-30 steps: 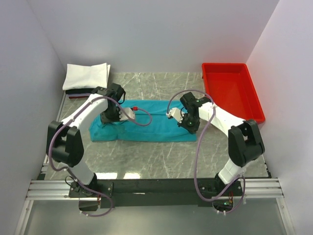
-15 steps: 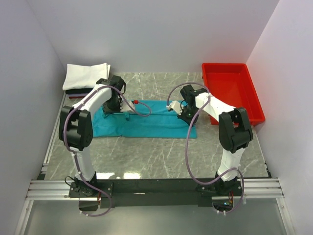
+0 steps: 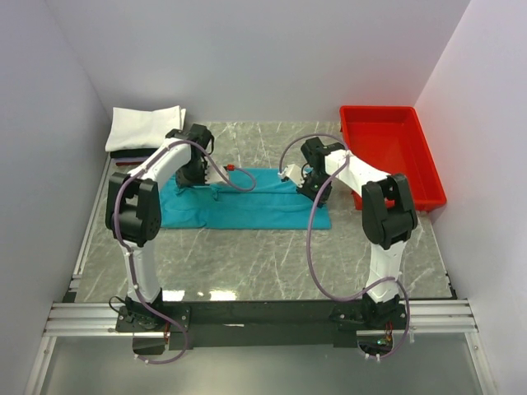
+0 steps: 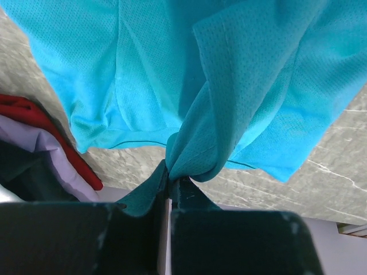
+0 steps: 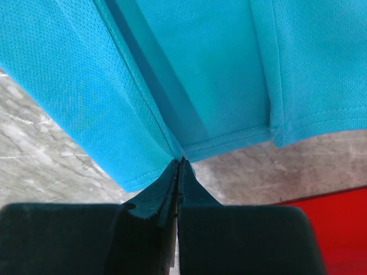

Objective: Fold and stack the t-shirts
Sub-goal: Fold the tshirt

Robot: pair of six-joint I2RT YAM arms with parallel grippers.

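A teal-blue t-shirt [image 3: 247, 206] lies folded lengthwise across the middle of the table. My left gripper [image 3: 198, 175] is shut on its far left edge; in the left wrist view the cloth [image 4: 229, 80] bunches between the closed jaws [image 4: 171, 179]. My right gripper [image 3: 313, 186] is shut on the shirt's far right edge; in the right wrist view the hem [image 5: 189, 86] runs into the closed jaws [image 5: 179, 163]. A folded white t-shirt [image 3: 144, 126] tops a stack with dark and red shirts [image 3: 128, 155] at the back left.
A red plastic tray [image 3: 387, 152] stands at the back right. White walls close in the left, back and right sides. The stack's red and pale cloth edges [image 4: 34, 137] show in the left wrist view.
Both grippers have carried the shirt's near edge away from the bases and part of the way to its far edge. The shirt now lies narrower, folded only part of the way over.
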